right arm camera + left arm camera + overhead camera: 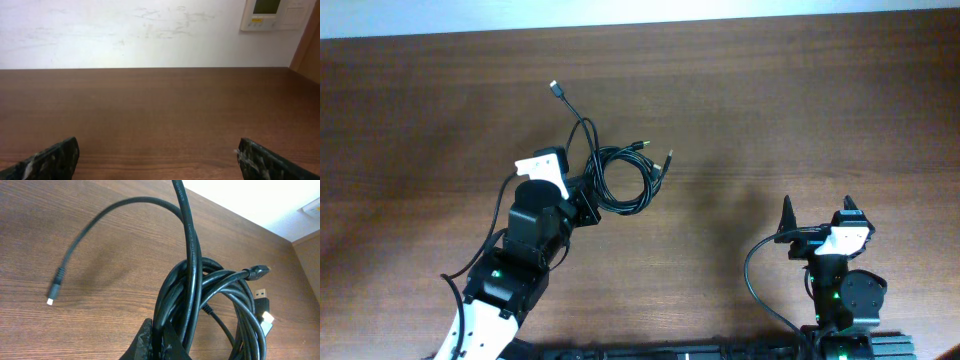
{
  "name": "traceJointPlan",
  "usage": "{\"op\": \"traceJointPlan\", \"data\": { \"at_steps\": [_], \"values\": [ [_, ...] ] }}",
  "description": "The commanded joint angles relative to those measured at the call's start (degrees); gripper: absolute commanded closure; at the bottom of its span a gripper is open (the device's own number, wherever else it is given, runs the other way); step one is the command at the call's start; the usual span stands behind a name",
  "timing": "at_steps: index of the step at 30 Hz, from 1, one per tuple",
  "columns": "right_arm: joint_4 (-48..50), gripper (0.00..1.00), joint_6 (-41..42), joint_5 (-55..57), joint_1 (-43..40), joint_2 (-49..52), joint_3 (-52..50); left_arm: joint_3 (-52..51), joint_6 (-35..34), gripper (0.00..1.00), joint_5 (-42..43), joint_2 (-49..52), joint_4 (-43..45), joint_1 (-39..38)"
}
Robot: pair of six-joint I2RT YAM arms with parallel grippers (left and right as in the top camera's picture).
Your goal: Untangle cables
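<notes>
The cables (625, 180) hang as a tangled black coil above the wooden table, left of centre. One loose end with a small plug (557, 90) runs toward the far edge, and two more plugs (655, 155) stick out on the right. My left gripper (588, 205) is at the coil's near-left side. In the left wrist view its fingertips (150, 335) are pinched on strands of the cables (210, 295), and a free plug end (54, 292) hangs above the table to the left. My right gripper (818, 212) stands open far to the right, with only bare table between its fingers (55, 157).
A thicker black wire (755, 275) loops beside the right arm base. The table's far edge meets a white wall with a control panel (272, 14) on it. Bare wood (740, 120) lies between the coil and the right arm.
</notes>
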Motion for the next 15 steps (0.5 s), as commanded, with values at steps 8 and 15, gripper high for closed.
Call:
{"op": "traceJointPlan", "data": {
  "at_steps": [8,15],
  "values": [
    [-0.3,0.01,0.2,0.7,0.0,-0.5,-0.4,0.6,0.9,1.00,-0.4,-0.8,-2.4,0.2],
    [-0.2,0.01,0.2,0.7,0.0,-0.5,-0.4,0.6,0.9,1.00,-0.2,-0.8,-2.5,0.2]
  ]
}}
